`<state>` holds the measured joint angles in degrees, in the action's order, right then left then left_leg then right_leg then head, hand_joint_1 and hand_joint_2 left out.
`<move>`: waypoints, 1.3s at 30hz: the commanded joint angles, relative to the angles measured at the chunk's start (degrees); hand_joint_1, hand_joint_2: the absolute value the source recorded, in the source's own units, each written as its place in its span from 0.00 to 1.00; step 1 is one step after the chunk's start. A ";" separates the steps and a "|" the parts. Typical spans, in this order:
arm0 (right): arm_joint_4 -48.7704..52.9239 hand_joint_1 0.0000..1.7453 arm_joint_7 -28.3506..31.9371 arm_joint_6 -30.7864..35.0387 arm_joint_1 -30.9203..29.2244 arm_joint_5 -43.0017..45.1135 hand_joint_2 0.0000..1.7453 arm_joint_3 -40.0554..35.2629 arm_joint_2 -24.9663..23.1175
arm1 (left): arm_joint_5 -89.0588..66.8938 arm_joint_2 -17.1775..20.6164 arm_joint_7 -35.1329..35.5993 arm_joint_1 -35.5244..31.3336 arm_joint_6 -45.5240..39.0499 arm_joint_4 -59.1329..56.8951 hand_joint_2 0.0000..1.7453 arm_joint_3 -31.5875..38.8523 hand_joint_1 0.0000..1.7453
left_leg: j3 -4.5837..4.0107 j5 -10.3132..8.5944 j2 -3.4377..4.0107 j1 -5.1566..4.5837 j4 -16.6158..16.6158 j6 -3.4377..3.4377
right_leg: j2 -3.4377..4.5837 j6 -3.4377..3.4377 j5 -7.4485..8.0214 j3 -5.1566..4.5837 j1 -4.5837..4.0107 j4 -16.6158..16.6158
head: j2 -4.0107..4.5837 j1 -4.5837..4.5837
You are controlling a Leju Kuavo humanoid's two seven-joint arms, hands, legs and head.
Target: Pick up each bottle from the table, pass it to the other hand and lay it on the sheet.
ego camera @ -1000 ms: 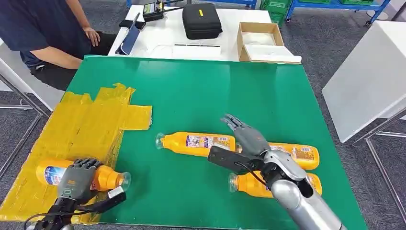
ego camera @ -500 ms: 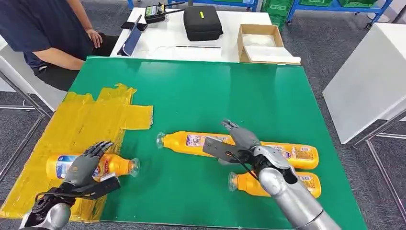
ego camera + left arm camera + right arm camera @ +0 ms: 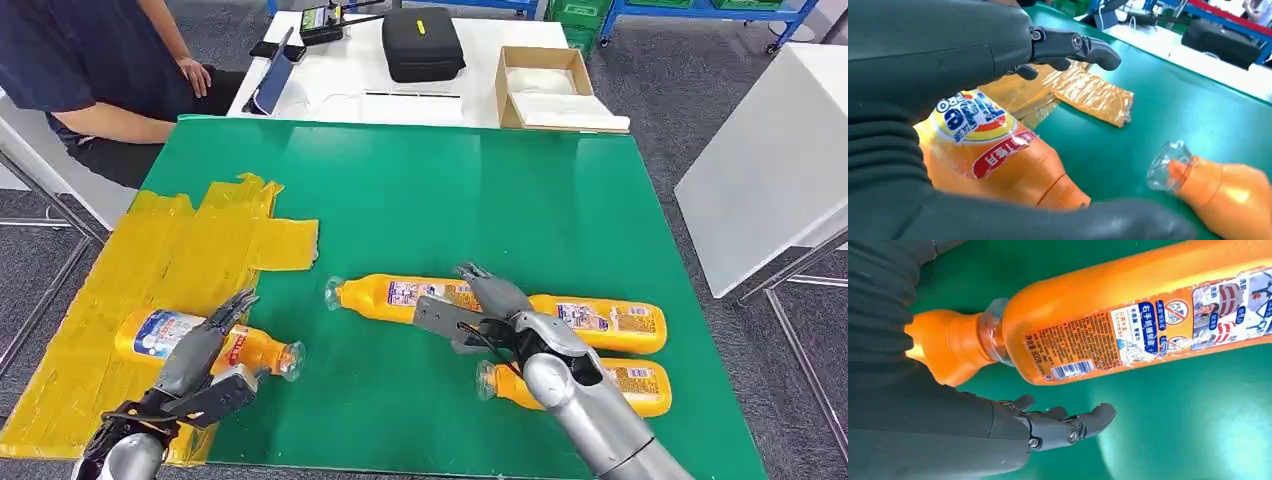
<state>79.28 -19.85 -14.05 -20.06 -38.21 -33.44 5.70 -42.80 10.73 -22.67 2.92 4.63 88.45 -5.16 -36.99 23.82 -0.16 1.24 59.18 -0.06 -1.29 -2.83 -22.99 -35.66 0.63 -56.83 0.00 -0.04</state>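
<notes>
An orange bottle [image 3: 160, 335] lies on its side on the yellow sheet [image 3: 170, 250], its cap past the sheet's edge. My left hand [image 3: 205, 350] hovers just over it, fingers straight and apart, holding nothing; the left wrist view shows the bottle's label [image 3: 988, 155] under the spread fingers [image 3: 1068, 45]. Three more orange bottles lie on the green table [image 3: 450, 190]: one in the middle [image 3: 400, 297], one to its right [image 3: 600, 322], one nearer me [image 3: 600, 388]. My right hand [image 3: 490, 305] is over them, open. In the right wrist view a bottle [image 3: 1128, 315] lies beside the open fingers [image 3: 1068, 425], ungripped.
A person [image 3: 90, 70] sits at the far left corner. Behind the green table a white table carries a black case [image 3: 420, 42] and a cardboard box [image 3: 545, 85]. Another white table [image 3: 770, 170] stands to the right.
My left hand's fingers have lifted off the bottle on the sheet and straightened; the bottle has shifted a little to the right. My right hand has moved left and lower over the bottles.
</notes>
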 commanded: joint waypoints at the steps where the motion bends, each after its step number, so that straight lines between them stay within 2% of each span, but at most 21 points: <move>1: -3.91 0.00 -0.43 -0.59 -1.76 0.03 1.00 -0.71 -0.28 | 1.32 -2.46 -0.43 0.18 0.19 -0.45 0.00 2.08 0.00 | 0.17 0.03 0.12 -0.06 -0.05 0.09 | 0.19 0.08 -0.01 0.11 0.05 0.02 | 0.00 0.00; 5: -5.95 0.00 0.81 0.20 -0.77 -2.55 1.00 -0.97 0.36 | 7.70 -5.30 -1.94 1.56 3.03 2.16 0.00 4.17 0.00 | 0.07 0.02 0.06 -0.03 -0.04 0.07 | 0.10 0.05 0.00 0.06 0.03 0.05 | 0.00 0.00; 8: -6.62 0.00 0.69 2.68 -1.49 -8.31 1.00 -2.52 0.26 | 9.20 -6.58 -2.77 2.23 3.70 5.41 0.00 3.64 0.00 | 0.17 0.05 0.06 -0.05 -0.06 0.10 | 0.14 0.08 -0.03 0.12 0.05 0.06 | 0.00 0.00; 14: -6.44 0.00 -2.79 5.51 -2.26 -22.11 1.00 -2.60 -2.92 | 16.05 -11.64 -1.58 3.85 5.04 16.06 0.00 1.56 0.00 | -0.01 0.10 0.16 -0.05 0.04 0.09 | 0.24 0.09 -0.05 -0.05 0.05 -0.05 | 0.00 0.00; 18: -11.78 0.00 -1.71 5.78 -3.60 -26.59 1.00 -0.53 -6.00 | 23.97 -13.74 0.68 3.77 8.06 20.37 0.00 -0.48 0.00 | 0.01 0.12 0.17 -0.04 0.06 0.11 | 0.26 0.11 -0.06 -0.03 0.03 -0.07 | 0.00 0.00; 21: -20.93 0.00 -0.54 6.48 -7.78 -27.74 1.00 1.00 -9.76 | 26.22 -14.44 1.01 3.19 9.83 22.33 0.00 -3.80 0.00 | -0.14 0.02 0.12 -0.02 0.02 0.06 | 0.18 0.05 0.03 -0.17 0.01 0.00 | 0.00 0.00; 24: -25.81 0.00 0.40 7.61 -9.73 -28.04 1.00 1.98 -11.82 | 25.38 -13.75 0.27 2.96 9.28 22.91 0.00 -5.93 0.00 | -0.05 0.02 0.21 -0.06 0.00 0.08 | 0.29 0.07 0.05 -0.12 0.05 -0.01 | 0.00 0.00; 33: -38.10 0.00 4.38 6.00 -14.99 -25.93 1.00 1.39 -16.51 | 25.66 -13.91 -1.65 2.20 9.12 23.65 0.00 -7.20 0.00 | 0.01 0.04 0.21 -0.06 -0.02 0.07 | 0.28 0.17 0.07 -0.09 0.05 -0.02 | 0.00 0.00; 39: -44.34 0.00 6.16 4.20 -16.22 -23.77 1.00 -0.67 -17.28 | 26.05 -13.95 -2.15 1.37 9.53 23.17 0.00 -7.14 0.00 | -0.02 0.00 0.19 -0.04 -0.04 0.06 | 0.14 0.16 0.07 -0.09 0.03 0.00 | 0.00 0.00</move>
<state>49.80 -15.34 -7.78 -31.21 -63.82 -31.91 -9.34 -16.98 -2.97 -24.22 6.44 13.81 113.04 -11.37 -37.22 23.81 0.01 1.24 59.18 -0.06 -1.25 -2.75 -22.90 -35.93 0.63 -56.84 0.00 -0.04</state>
